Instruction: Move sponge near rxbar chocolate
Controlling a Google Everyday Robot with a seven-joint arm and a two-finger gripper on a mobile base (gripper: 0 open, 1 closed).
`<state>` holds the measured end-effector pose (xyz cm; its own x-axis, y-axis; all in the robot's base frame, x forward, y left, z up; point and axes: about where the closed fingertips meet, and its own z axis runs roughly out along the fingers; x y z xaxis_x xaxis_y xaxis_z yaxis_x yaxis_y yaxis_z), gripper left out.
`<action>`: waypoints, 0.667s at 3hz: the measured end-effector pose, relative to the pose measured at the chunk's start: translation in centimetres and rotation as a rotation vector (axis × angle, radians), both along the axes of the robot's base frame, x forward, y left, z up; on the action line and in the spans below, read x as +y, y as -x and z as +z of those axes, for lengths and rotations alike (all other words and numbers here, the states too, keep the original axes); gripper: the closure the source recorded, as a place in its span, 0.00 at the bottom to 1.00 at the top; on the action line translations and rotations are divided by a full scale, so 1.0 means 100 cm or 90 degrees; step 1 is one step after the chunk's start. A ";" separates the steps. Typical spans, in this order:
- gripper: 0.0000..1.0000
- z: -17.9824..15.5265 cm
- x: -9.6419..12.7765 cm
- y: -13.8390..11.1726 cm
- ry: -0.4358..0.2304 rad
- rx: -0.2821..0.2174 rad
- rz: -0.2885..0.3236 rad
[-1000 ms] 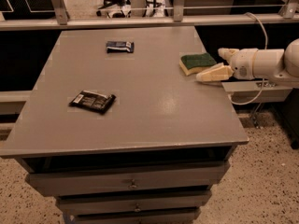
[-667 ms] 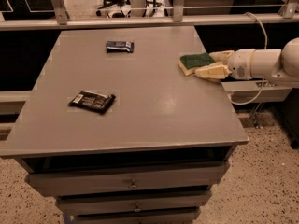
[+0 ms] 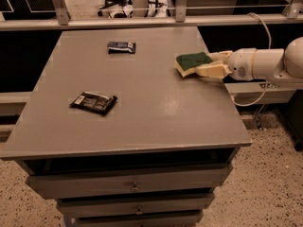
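The sponge (image 3: 191, 62), dark green on top with pale yellow foam below, lies near the right edge of the grey table (image 3: 156, 112). My gripper (image 3: 204, 64) reaches in from the right at table height. Its cream fingers (image 3: 210, 71) sit on either side of the sponge's right end and are closed on it. The rxbar chocolate (image 3: 93, 102), a flat black wrapper with white markings, lies at the front left of the table, far to the left of the sponge.
A smaller dark blue wrapped bar (image 3: 121, 47) lies at the back middle of the table. Drawers (image 3: 135, 186) sit under the tabletop. A metal railing (image 3: 142, 20) runs behind the table. A white cable (image 3: 265, 32) hangs at the right.
My gripper has moved left onto the sponge. The sponge has shifted slightly left with it. The two bars have not moved.
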<state>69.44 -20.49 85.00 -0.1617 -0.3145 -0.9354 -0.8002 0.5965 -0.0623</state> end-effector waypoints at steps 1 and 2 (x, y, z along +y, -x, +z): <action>1.00 0.025 0.029 0.022 -0.017 -0.008 0.028; 1.00 0.037 0.062 0.046 0.003 0.005 0.047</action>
